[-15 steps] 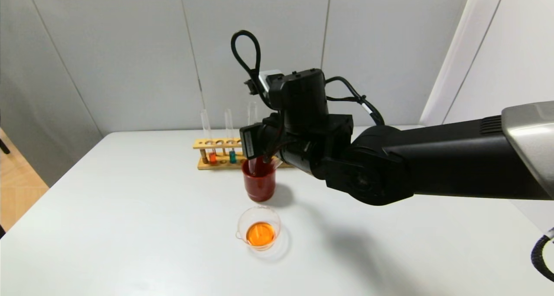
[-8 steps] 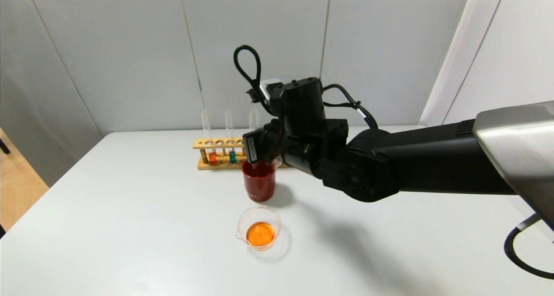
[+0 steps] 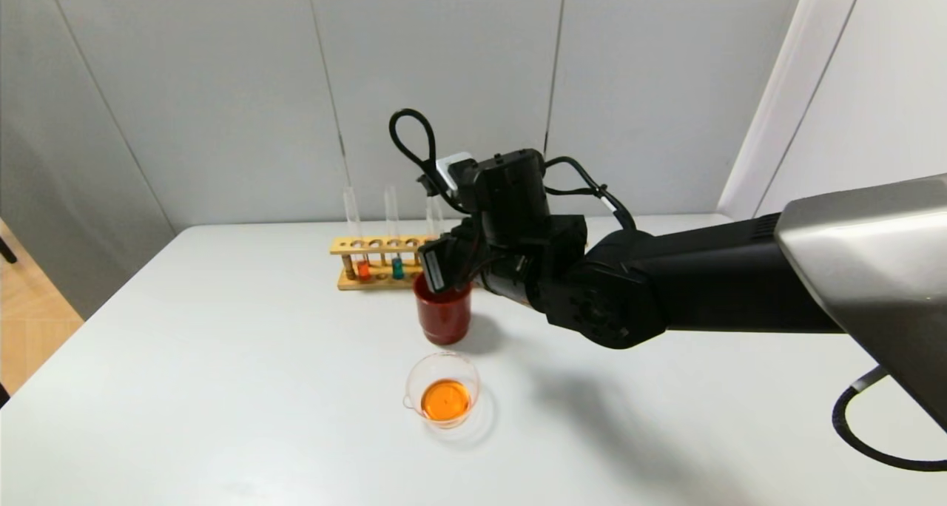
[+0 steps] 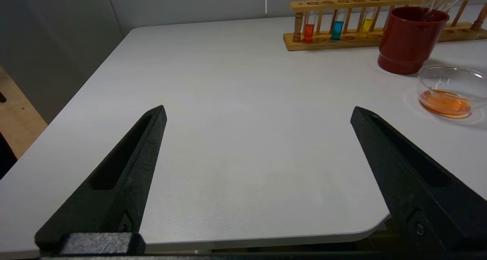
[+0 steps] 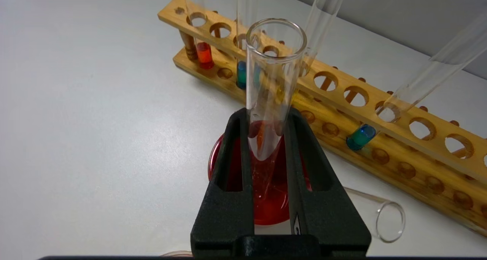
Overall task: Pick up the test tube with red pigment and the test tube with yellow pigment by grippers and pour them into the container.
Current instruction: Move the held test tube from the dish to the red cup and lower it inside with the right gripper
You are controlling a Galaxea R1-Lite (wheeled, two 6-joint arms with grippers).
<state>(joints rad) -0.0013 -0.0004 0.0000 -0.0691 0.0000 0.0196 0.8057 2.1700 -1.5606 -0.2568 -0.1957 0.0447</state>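
Left hand sits low at the near left edge of the white counter, fingers spread wide, nothing between them, well apart from everything else.

Wooden rack stands at the back of the counter. From its left end: a tube with orange-red liquid, a tube with teal liquid, then the test tube with yellow pigment, still seated in the rack with a little yellow at the bottom. Further along the rack another teal tube leans in its hole.

Dark red cup stands just in front of the rack. Right hand hangs right over the cup, fingers pressed in on a clear test tube. That tube is near upright, open mouth up, round bottom down inside the cup's rim; only a thin reddish smear inside it, so likely the test tube with red pigment, now almost empty. An empty tube leans in the cup, its open end sticking out past the rim.

The container sits in front of the cup, nearer the counter's front edge, apart from it, holding a shallow pool of orange liquid.
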